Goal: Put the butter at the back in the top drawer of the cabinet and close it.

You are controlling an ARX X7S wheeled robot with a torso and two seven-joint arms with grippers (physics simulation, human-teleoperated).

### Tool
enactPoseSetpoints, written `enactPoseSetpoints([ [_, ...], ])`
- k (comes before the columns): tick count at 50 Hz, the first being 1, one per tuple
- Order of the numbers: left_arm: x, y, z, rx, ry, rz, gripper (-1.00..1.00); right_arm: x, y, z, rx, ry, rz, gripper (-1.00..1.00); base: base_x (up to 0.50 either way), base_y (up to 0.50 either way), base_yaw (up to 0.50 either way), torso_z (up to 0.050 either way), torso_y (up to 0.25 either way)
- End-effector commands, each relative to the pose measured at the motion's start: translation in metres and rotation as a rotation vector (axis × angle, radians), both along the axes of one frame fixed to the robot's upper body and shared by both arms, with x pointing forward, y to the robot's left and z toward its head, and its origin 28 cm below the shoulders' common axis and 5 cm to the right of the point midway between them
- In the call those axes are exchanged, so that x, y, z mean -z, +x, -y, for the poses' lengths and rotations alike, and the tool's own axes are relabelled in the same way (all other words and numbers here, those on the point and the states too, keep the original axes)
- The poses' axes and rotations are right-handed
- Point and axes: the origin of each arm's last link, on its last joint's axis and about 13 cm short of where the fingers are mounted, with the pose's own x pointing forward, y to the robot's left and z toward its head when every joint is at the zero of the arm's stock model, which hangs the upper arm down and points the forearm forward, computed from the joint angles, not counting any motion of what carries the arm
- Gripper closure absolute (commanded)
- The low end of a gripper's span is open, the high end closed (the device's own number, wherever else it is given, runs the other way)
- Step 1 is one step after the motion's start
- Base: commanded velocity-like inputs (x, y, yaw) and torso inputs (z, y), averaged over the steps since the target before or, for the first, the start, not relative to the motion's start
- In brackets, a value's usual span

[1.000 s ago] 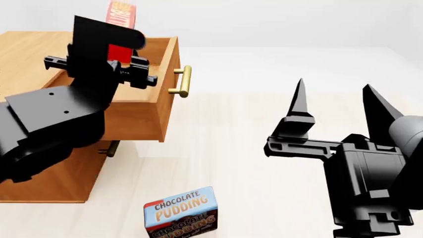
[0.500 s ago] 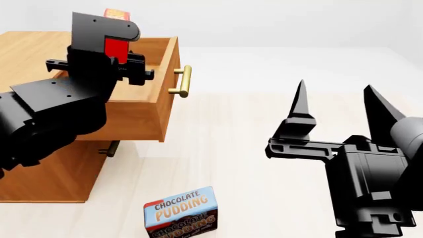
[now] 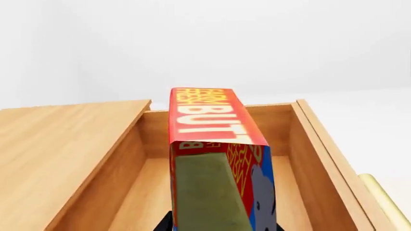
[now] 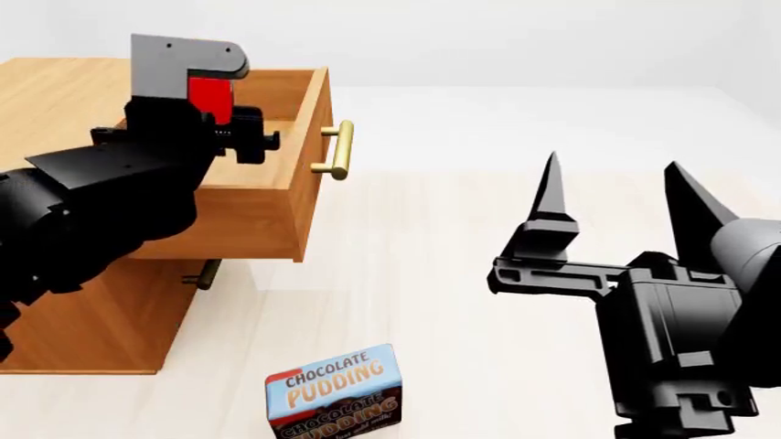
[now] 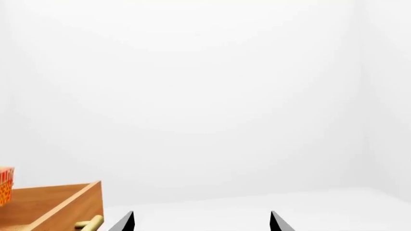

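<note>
My left gripper (image 4: 205, 102) is shut on the butter (image 4: 210, 94), a red-orange box, and holds it upright over the open top drawer (image 4: 310, 108) of the cabinet (image 4: 49, 91). In the head view my wrist hides most of the box. In the left wrist view the butter (image 3: 218, 159) stands on end in my gripper (image 3: 222, 225), above the drawer's plain wood interior (image 3: 301, 159). My right gripper (image 4: 610, 183) is open and empty, out over the floor to the right of the cabinet. The right wrist view shows its gripper (image 5: 200, 221) open, with the butter (image 5: 5, 185) at the far edge.
The drawer's brass handle (image 4: 338, 149) sticks out toward the right. A Chocolate Pudding box (image 4: 333, 393) lies on the floor in front of the cabinet. A lower drawer's handle (image 4: 201, 273) shows under the open drawer. Pale floor stretches to the right.
My left gripper has lowered the butter toward the open drawer; its top, which stood above my wrist, is now hidden behind it. The right arm has barely moved.
</note>
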Motion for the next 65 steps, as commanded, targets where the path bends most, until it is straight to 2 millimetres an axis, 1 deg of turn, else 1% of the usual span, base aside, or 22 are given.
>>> enactPoseSetpoints([
  [1, -0.011, 0.005, -0.005, -0.028, -0.039, 0.037, 1.00, 0.001, 0.000, -0.001, -0.002, 0.001, -0.005, -1.00, 0.00, 0.00, 0.00, 0.000, 0.000],
  [32, -0.009, 0.008, -0.005, -0.032, -0.033, 0.006, 1.00, 0.002, 0.001, 0.001, -0.003, 0.003, -0.007, -1.00, 0.00, 0.00, 0.00, 0.000, 0.002],
  [33, -0.009, 0.008, -0.005, -0.037, -0.031, 0.002, -1.00, 0.002, 0.001, 0.001, -0.003, 0.003, -0.007, -1.00, 0.00, 0.00, 0.00, 0.000, 0.000],
  [53, -0.014, 0.005, -0.005, -0.056, -0.015, -0.005, -1.00, 0.001, -0.001, 0.002, -0.002, 0.009, -0.004, -1.00, 0.00, 0.00, 0.00, 0.000, 0.000],
  [65, -0.027, -0.007, 0.005, 0.002, 0.010, 0.072, -1.00, 0.000, -0.002, 0.001, -0.005, 0.010, -0.003, -1.00, 0.00, 0.00, 0.00, 0.000, 0.000],
])
